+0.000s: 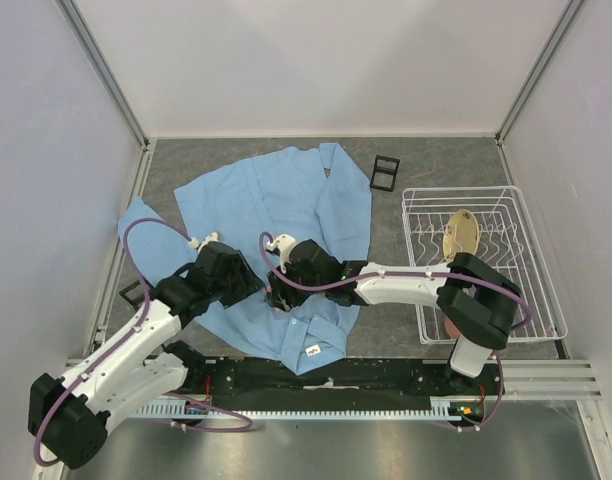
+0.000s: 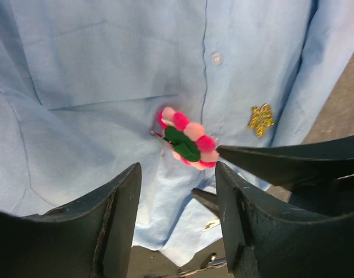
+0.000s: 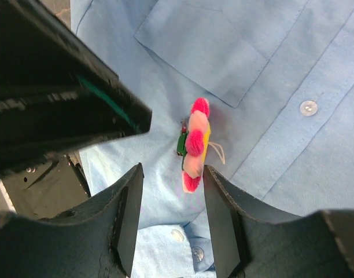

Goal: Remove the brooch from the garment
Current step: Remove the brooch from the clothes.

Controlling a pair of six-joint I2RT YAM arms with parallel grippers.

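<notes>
- From above, the brooch is mostly hidden: both wrists meet over the shirt (image 1: 286,190) near its collar end and cover most of the spot, and neither claw's tips show there.
- The wrist views show the brooch (image 3: 194,145) on the shirt front, just below the pocket and beside the button strip.
- It stands up off the cloth. The right wrist sees it edge-on, with pink puffs and a thin yellow sliver; the left wrist sees mostly its green back.
- Its face and the pin holding it to the cloth are hard to make out.
- The left claw (image 2: 177,174) is spread with nothing between its jaws, and the brooch lies just past its tips.
- The right claw (image 3: 173,171) is also spread. The brooch's lower end sits in the gap, close to one finger; whether they touch cannot be told.
- One of the left claw's fingers (image 2: 281,162) reaches in from the side, its tip right at the brooch.
- A small gold emblem (image 2: 261,119) sits on the far side of the button strip, and a white button (image 2: 216,58) is above it.
- The left arm covers part of a sleeve.
- A white label (image 1: 312,351) shows at the neck.
- On the bench (image 1: 426,165), a wire rack (image 1: 456,190) holding a yellowish disc (image 1: 461,235) stands well apart from the shirt.
- A small black frame (image 1: 384,172) lies just beside the shirt's far edge.
</notes>
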